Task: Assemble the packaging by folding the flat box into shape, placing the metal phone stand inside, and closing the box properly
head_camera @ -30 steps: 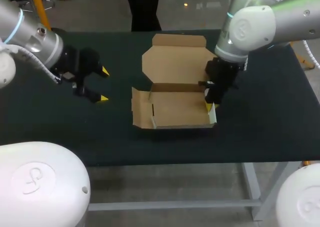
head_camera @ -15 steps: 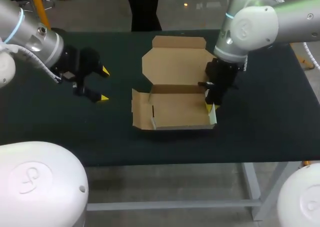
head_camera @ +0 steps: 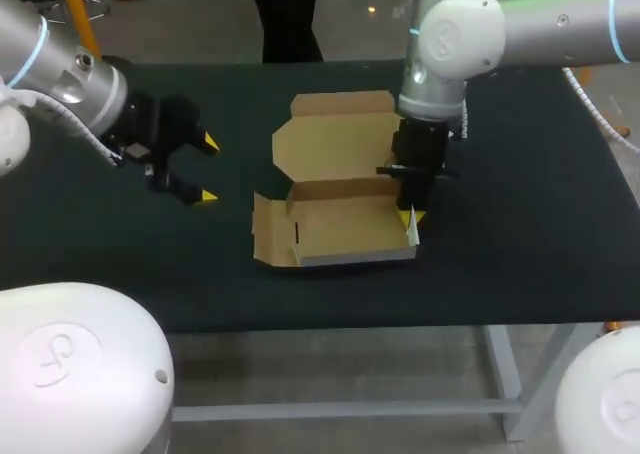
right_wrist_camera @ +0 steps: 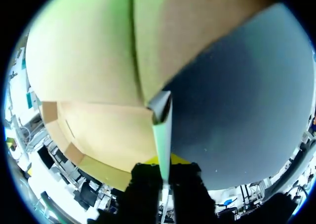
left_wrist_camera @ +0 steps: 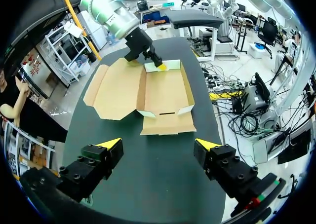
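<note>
A brown cardboard box (head_camera: 340, 229) lies half folded in the middle of the table, its lid (head_camera: 335, 139) flat behind it and a side flap spread out on its left. My right gripper (head_camera: 409, 214) comes down from above and is shut on the box's upright right side wall (right_wrist_camera: 162, 128), which runs between its fingers in the right wrist view. My left gripper (head_camera: 207, 169) hangs open to the left of the box with nothing between its fingers (left_wrist_camera: 111, 144). In the left wrist view the box (left_wrist_camera: 165, 91) lies ahead, with the right gripper (left_wrist_camera: 155, 65) at its far wall. No phone stand is in view.
The dark table top (head_camera: 520, 234) has bare room to the right of the box and along the front edge. My left arm takes up the left part of the table.
My right arm has moved left and slightly toward the front edge, dragging the box with it and turning it a little. The left arm has kept still.
</note>
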